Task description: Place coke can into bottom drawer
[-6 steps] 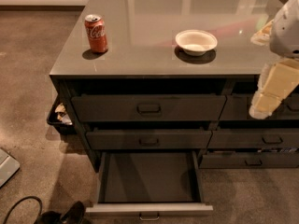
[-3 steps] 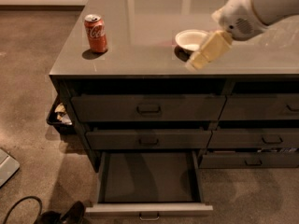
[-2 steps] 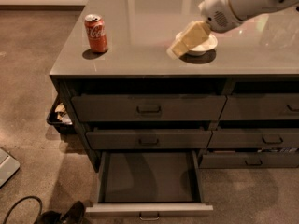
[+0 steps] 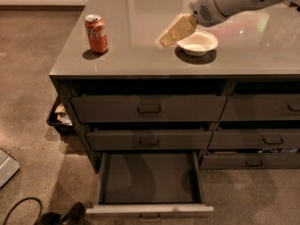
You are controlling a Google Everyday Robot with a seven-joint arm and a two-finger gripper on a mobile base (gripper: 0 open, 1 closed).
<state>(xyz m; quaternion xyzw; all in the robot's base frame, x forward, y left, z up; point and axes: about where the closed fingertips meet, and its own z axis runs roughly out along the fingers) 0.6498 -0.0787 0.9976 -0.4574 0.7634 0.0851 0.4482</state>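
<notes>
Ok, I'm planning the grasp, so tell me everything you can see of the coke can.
The coke can is a small red cylinder with white script and a silvery top, and it looks like metal. It stands upright near the front left corner of the grey countertop, with a shadow at its base. Only the countertop touches it. The claw hangs well to its right, beside the white bowl.
</notes>
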